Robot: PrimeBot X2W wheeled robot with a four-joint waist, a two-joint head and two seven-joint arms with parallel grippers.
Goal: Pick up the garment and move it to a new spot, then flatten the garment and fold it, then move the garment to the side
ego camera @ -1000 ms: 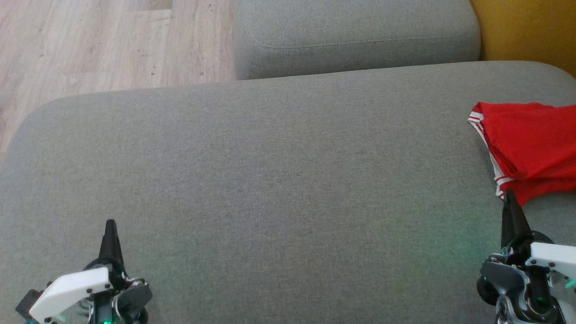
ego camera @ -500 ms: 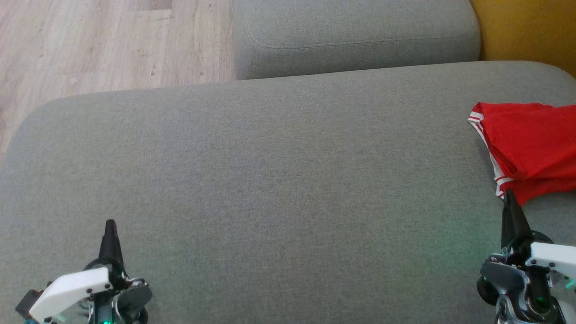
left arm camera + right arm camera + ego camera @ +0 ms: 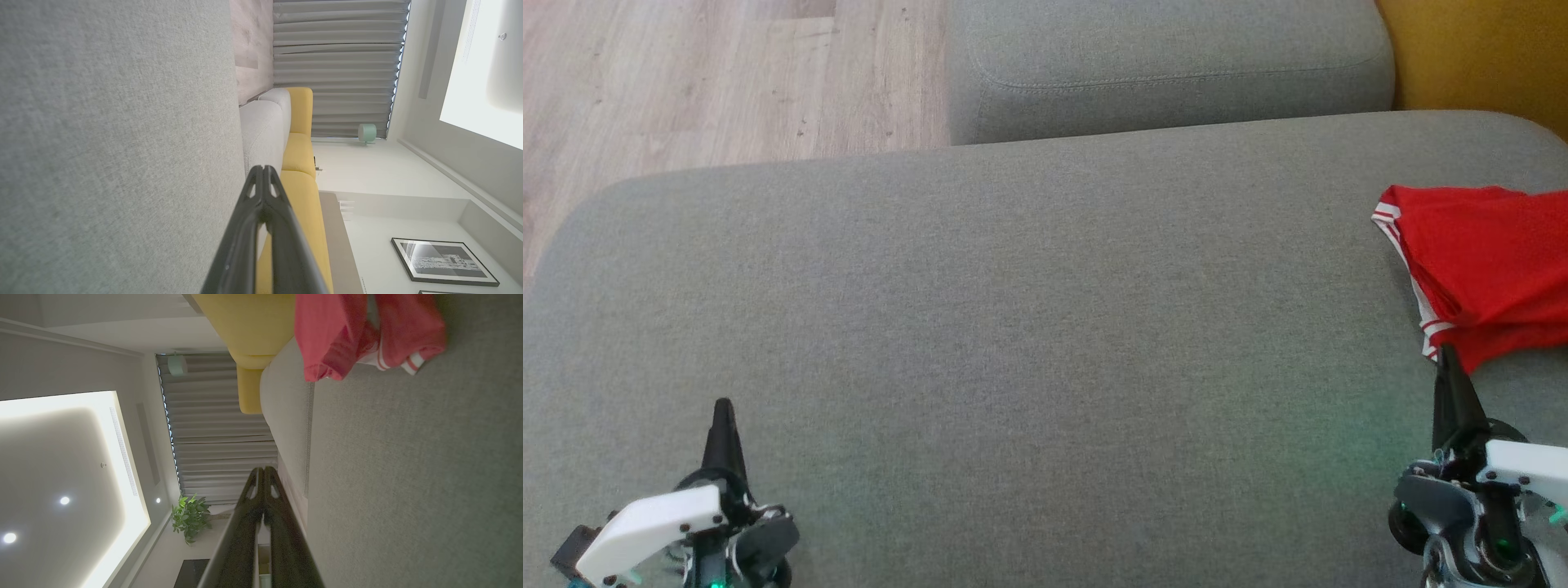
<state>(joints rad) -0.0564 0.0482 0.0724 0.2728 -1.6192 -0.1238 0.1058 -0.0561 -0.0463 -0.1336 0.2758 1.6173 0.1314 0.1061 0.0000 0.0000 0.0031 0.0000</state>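
Looking down from the robot's head over a wide grey seat cushion (image 3: 1013, 327). At the near lower left, the left gripper (image 3: 722, 406) points up the frame over the fabric. Its two dark fingers are pressed together and grip nothing. At the near lower right, the right gripper (image 3: 1446, 353) is likewise clenched and empty, with its fingers meeting in a single point.

Just beyond that tip, at the cushion's right edge, lies the red garment (image 3: 1486, 261). It is gathered into a loose bundle with white stripes along its trim, and part of it runs out of frame to the right. From above, the fingertip seems to meet the cloth's near corner. The right wrist camera, though, shows the garment lying ahead of the fingers, apart from them.

Further back sits a second grey cushion (image 3: 1168, 65). Pale wooden floor (image 3: 686, 82) lies to its left, and there is yellow upholstery (image 3: 1478, 49) in the far right corner. In the distance, the wrist cameras take in grey pleated curtains (image 3: 335, 61).
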